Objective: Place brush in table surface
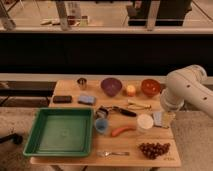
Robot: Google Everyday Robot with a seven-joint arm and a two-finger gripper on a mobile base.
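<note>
Camera view: brush lies just below parted fingers at table edge.

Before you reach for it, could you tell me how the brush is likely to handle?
The brush looks small, so probably light. Its blocky head should stop it rolling, though a push on the thin handle may spin it. The hand hangs over the right of the table, near the brush.

Item, one arm: white, jointed. I see it entering from the right edge, elbow raised, forearm bent down and leftward.
Item, gripper: at the arm's low end, right of centre, pointing down, fingers spread, nothing between them.
</note>
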